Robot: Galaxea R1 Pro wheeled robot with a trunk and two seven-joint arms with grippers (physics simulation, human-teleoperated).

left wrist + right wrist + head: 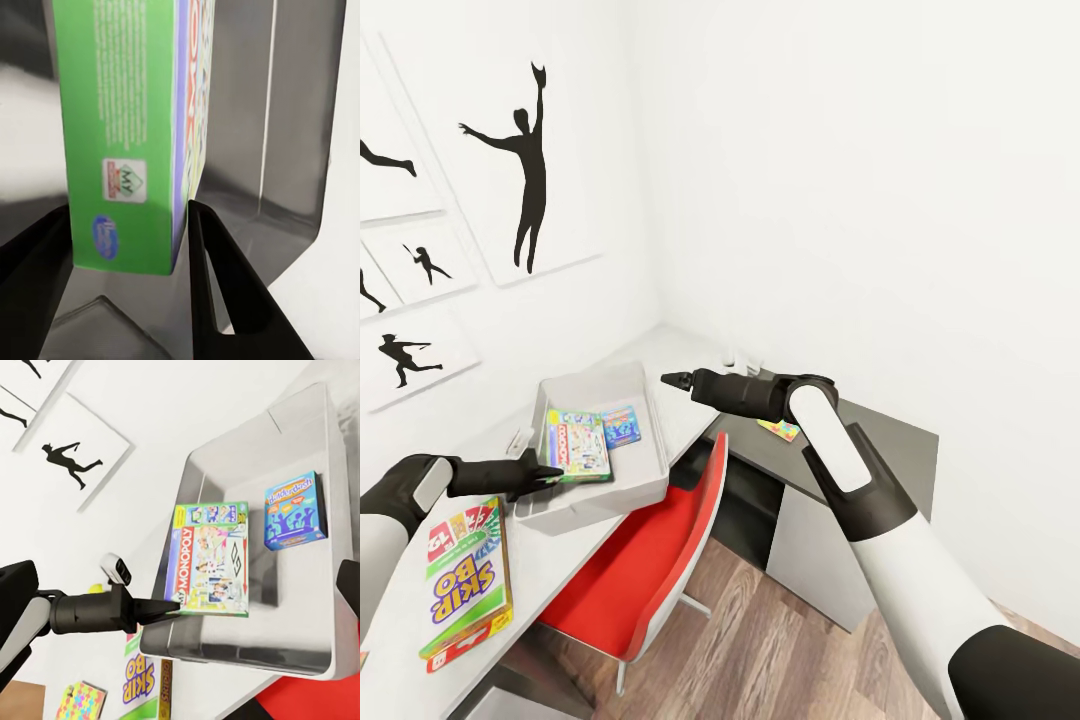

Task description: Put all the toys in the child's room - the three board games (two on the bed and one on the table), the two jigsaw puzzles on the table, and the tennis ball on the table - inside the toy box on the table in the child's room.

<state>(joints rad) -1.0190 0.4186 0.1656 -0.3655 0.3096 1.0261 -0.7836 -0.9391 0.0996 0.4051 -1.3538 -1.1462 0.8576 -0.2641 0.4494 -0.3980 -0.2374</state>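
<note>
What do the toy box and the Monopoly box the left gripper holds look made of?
Toy box: looks like grey moulded plastic, with smooth, slightly glossy walls and rounded corners. Monopoly box, clamped in the left gripper: probably printed cardboard, with flat panels, sharp edges and a matte green side.

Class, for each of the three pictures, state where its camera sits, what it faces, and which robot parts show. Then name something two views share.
Head view: from the robot's head, down over the table; both arms, toy box, Skip-Bo game.
Left wrist view: along the left gripper, jaws clamping the Monopoly box.
Right wrist view: above the toy box; left gripper showing.
Shared: Monopoly box, blue game.
</note>
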